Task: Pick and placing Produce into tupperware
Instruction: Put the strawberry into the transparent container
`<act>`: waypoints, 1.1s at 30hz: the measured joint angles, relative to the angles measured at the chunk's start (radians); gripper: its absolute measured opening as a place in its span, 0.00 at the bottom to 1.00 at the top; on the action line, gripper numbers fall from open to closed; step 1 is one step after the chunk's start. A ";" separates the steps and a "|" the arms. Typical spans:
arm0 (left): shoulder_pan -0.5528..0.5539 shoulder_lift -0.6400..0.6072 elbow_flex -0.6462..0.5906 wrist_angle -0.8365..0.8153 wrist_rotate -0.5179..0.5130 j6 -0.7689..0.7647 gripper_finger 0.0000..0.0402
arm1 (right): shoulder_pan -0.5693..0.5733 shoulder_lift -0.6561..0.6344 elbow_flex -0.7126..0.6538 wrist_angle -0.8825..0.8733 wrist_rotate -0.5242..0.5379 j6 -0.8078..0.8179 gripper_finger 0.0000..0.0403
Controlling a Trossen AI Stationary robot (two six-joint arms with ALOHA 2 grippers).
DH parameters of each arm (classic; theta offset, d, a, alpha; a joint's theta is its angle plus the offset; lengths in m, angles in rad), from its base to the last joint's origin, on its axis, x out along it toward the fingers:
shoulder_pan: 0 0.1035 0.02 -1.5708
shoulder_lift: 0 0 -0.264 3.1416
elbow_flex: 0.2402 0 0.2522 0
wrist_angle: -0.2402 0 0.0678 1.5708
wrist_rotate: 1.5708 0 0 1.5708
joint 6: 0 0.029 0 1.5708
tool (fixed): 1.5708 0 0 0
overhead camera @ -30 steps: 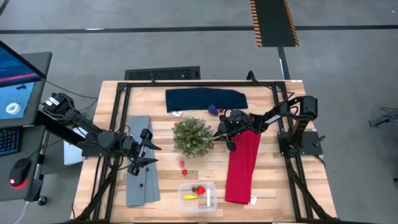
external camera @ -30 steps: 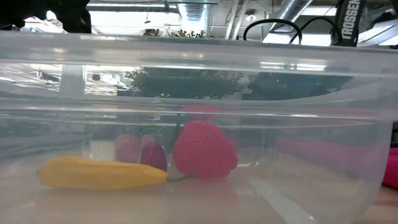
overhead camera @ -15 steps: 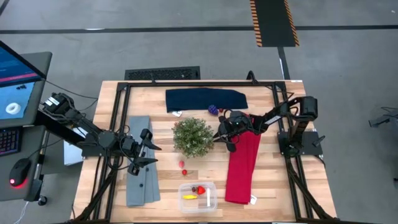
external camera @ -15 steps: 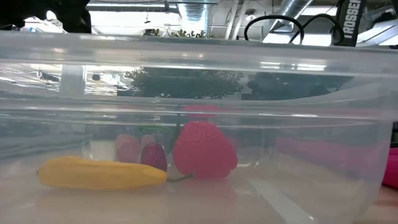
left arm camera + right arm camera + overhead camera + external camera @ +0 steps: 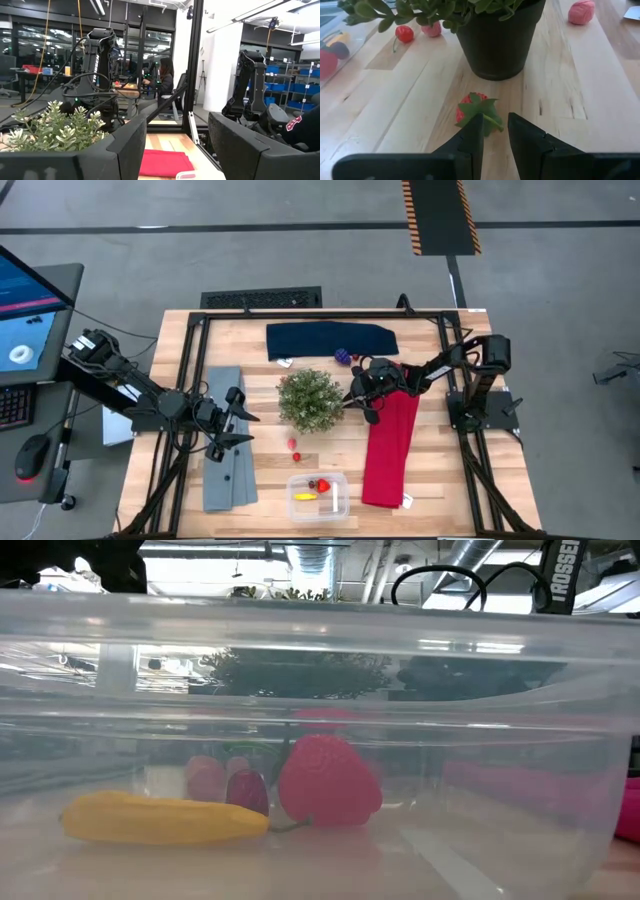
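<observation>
Looking straight down, the high view shows the whole table (image 5: 260, 330): at the left a grey cloth (image 5: 226, 460) with the left gripper (image 5: 240, 427) above its middle, fingers spread open and empty; in the middle the green potted plant (image 5: 310, 400), two small red berries (image 5: 294, 448) on the bare wood below it, and the tupperware (image 5: 318, 496) at the near edge; at the back a dark blue cloth (image 5: 330, 340) with a purple grape cluster (image 5: 343, 356) just beside its near edge; at the right a red cloth (image 5: 390, 450), above whose top end the right gripper (image 5: 362, 402) sits close to the plant.

The low view looks through the container's clear wall: a yellow piece (image 5: 160, 820), a dark berry (image 5: 247, 790) and a large strawberry (image 5: 328, 780) lie inside, close together. White letters on an arm at the upper right read "TROSSEN", partly cut off.

Only the left wrist view reaches the room beyond, where a seated person (image 5: 162, 75) works at a desk.

Only the right wrist view reveals a leafy strawberry (image 5: 476, 111) lying on the wood by the black pot (image 5: 497, 40), just ahead of the fingers (image 5: 470, 137), which stand narrowly apart and hold nothing.
</observation>
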 joint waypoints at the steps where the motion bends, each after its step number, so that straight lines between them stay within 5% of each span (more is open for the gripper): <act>1: 0.000 0.000 0.000 0.000 0.000 0.000 0.51 | 0.000 0.000 0.000 0.000 0.000 0.000 0.28; 21: 0.000 0.000 0.000 0.000 0.000 0.000 0.51 | 0.000 0.000 0.000 -0.018 -0.001 0.000 0.17; 27: 0.000 0.000 0.000 0.000 0.000 0.001 0.51 | 0.001 0.000 0.000 -0.024 -0.003 0.010 0.04; 33: 0.000 0.000 0.000 0.000 0.000 0.000 0.51 | 0.000 0.000 0.000 -0.023 -0.003 0.020 0.03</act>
